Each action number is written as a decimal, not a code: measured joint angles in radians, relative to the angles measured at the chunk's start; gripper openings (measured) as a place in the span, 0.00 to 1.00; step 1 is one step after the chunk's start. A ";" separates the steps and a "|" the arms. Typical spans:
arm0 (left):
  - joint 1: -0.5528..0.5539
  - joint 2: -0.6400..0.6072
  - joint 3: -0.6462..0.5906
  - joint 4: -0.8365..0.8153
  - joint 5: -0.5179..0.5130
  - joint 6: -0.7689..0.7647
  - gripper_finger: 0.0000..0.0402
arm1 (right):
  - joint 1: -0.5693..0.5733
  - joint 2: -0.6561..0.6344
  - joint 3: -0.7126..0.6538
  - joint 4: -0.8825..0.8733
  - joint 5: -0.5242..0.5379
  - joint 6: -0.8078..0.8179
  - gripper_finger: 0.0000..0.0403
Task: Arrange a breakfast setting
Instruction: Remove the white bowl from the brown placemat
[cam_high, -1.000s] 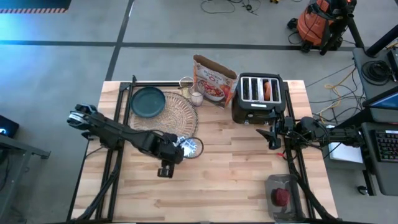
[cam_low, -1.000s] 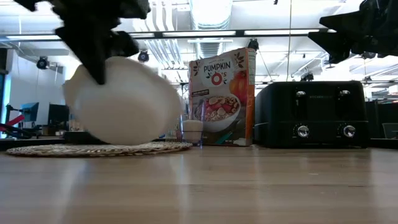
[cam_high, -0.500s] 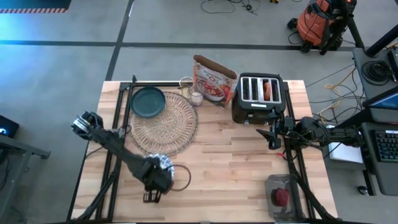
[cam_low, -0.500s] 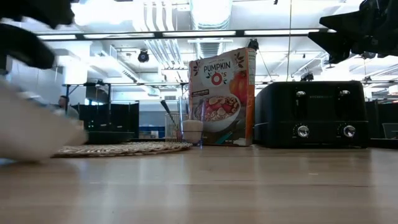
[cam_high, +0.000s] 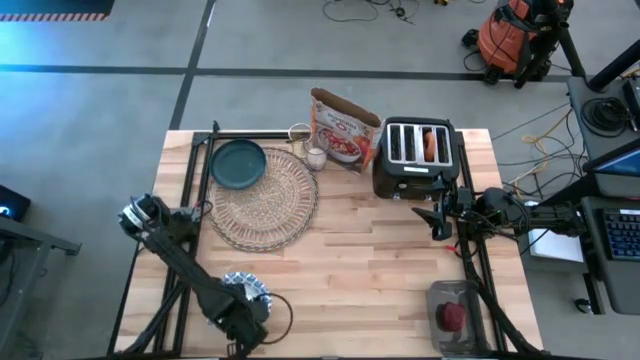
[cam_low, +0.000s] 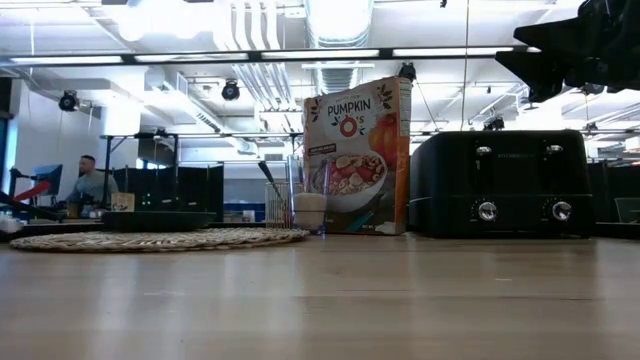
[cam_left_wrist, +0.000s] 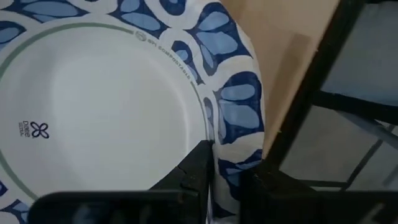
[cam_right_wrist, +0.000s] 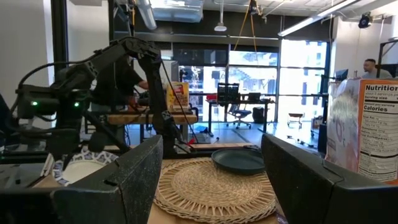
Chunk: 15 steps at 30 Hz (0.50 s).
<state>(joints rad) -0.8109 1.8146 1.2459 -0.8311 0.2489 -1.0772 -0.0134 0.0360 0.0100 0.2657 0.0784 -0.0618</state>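
Bowl (cam_high: 245, 291) now off placemat (cam_high: 264, 197), at table's (cam_high: 380, 270) near-left edge.

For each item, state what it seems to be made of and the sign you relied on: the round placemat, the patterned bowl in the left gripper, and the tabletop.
Placemat: woven straw or rattan, probably; tan, open coiled weave.
Bowl: likely compostable paper or pulp; smooth white underside with a printed stamp, blue pattern. Left gripper pinches its rim.
Tabletop: wood, butcher-block style; pale joined strips, satin sheen.

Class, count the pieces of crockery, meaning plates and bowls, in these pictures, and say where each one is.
2. The dark teal plate lies at the woven placemat's far-left edge; the blue-and-white bowl is gripped by the left gripper near the table's front edge. None seems hidden.
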 joint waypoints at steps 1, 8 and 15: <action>-0.004 0.006 0.009 -0.002 0.001 -0.004 0.11 | 0.000 0.000 0.000 0.000 0.000 0.001 0.65; -0.043 0.024 0.064 -0.018 0.008 0.039 0.22 | 0.000 0.000 0.000 0.000 0.000 0.000 0.65; -0.047 0.022 0.089 -0.024 0.006 0.040 0.34 | 0.000 0.000 0.000 0.000 0.000 0.001 0.65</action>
<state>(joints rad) -0.8575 1.8364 1.3354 -0.8549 0.2554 -1.0374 -0.0132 0.0360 0.0101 0.2657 0.0784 -0.0608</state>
